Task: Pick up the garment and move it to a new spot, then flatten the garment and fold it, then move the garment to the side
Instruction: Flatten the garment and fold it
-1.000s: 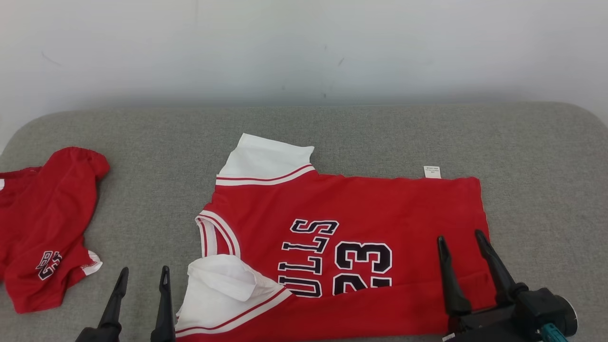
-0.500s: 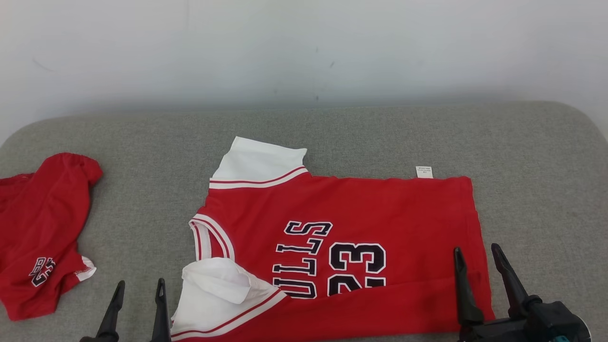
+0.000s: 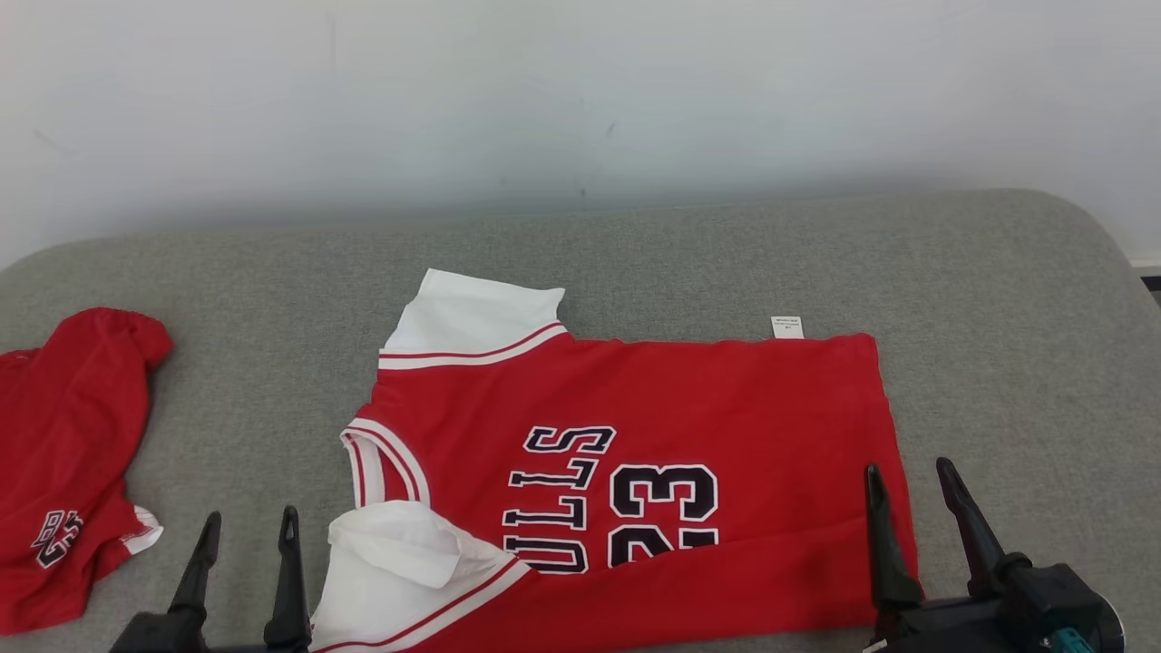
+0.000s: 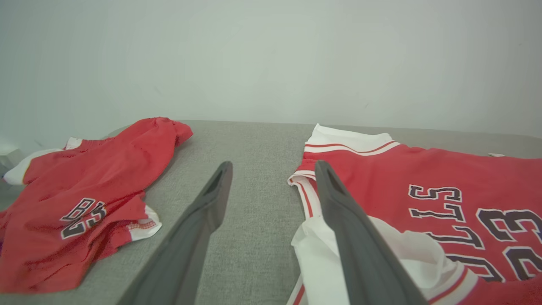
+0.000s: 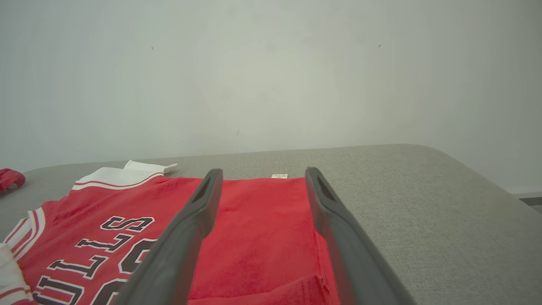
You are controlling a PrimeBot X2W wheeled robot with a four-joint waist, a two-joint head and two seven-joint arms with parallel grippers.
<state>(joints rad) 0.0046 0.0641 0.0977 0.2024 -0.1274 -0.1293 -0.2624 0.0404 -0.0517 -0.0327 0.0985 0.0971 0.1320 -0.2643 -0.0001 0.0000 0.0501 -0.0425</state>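
The garment [image 3: 689,399] is a red jersey with white sleeves and dark lettering. It lies spread across the middle of the grey padded surface, collar to the left, with its near edge folded over the number. My left gripper [image 3: 249,515] hovers open just left of the near white sleeve [image 3: 399,571]. From the left wrist view, the left gripper [image 4: 273,165] has bare grey cloth between its fingers, with the garment [image 4: 423,178] on the right. My right gripper [image 3: 908,468] stands open over the jersey's near right corner, straddling the hem. The right gripper [image 5: 262,171] holds nothing above the garment [image 5: 254,220].
A second red garment [image 3: 63,453] lies crumpled at the left end of the grey padded surface [image 3: 635,245], also seen as the second red garment [image 4: 84,190]. A pale wall [image 3: 580,91] stands right behind. Bare padding stretches to the right [image 3: 1025,363], ending in a rounded edge.
The head camera has shifted, so everything sits further left in the picture. Against the jersey, my right gripper has moved rightward to its right hem. Both grippers stay open.
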